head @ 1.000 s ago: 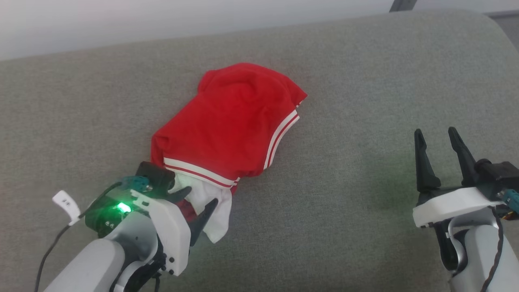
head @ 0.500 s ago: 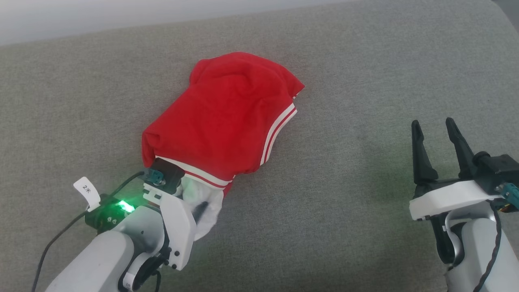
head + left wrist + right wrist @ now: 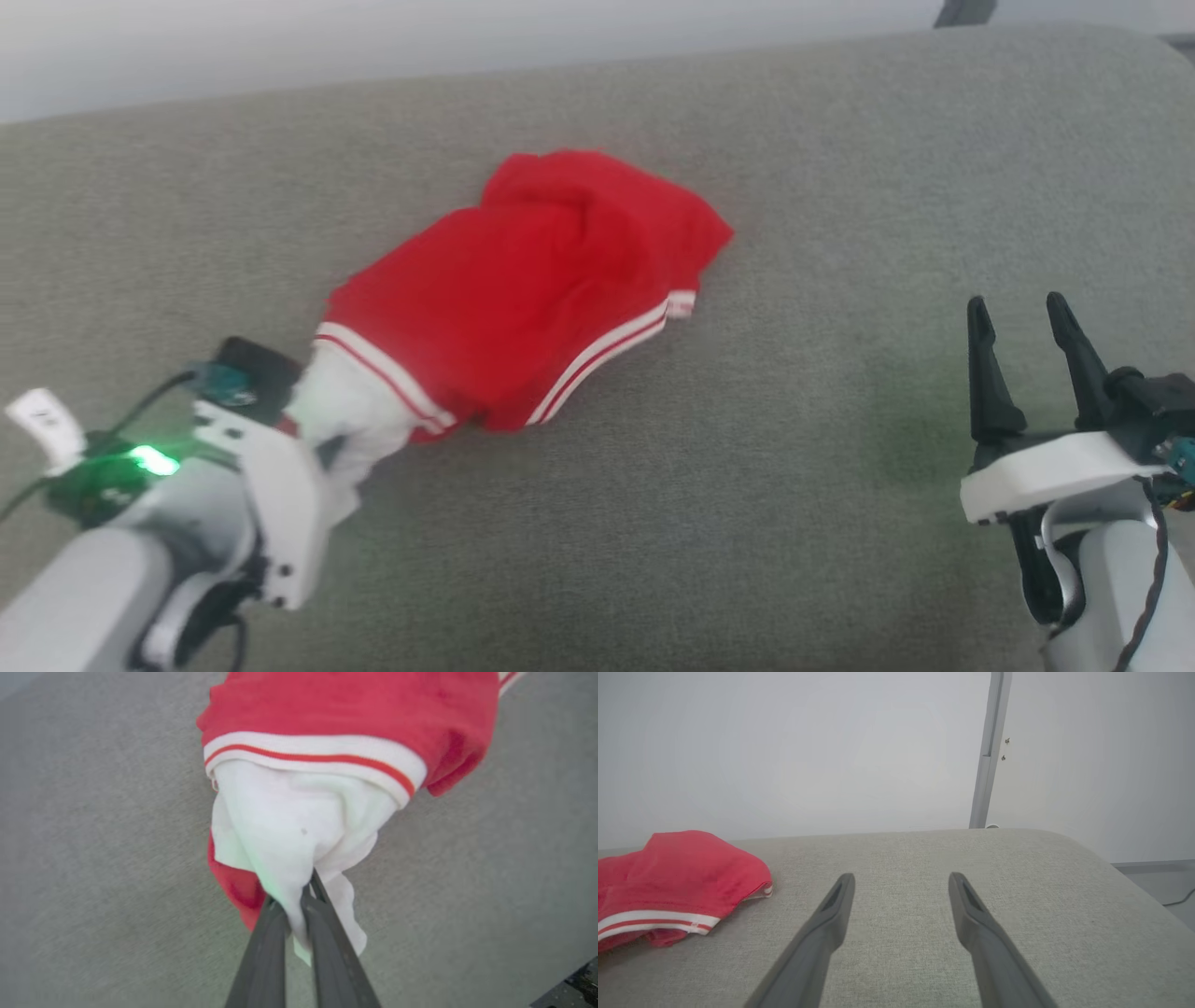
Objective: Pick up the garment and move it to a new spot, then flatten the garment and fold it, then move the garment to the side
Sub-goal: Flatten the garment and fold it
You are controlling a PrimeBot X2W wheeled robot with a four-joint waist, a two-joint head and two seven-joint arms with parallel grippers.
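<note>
The garment (image 3: 541,280), a red shirt with a white sleeve and red-and-white stripe trim, lies bunched on the grey cushion (image 3: 747,513). My left gripper (image 3: 322,443) at the lower left is shut on its white sleeve, which stretches toward the gripper. In the left wrist view the two fingers (image 3: 271,933) pinch the white cloth of the garment (image 3: 299,821) between them. My right gripper (image 3: 1027,317) stands open at the lower right, well clear of the shirt. The right wrist view shows its gripper (image 3: 901,882) with spread fingers above bare cushion and the garment (image 3: 677,877) at far left.
The cushion's far edge (image 3: 597,65) meets a pale wall. Its rounded right corner (image 3: 1087,854) drops to the floor, with a grey upright post (image 3: 987,751) behind it.
My left gripper has shut on the white sleeve and pulled it to the left, stretching the shirt out. The head camera has shifted. The right gripper keeps its open pose.
</note>
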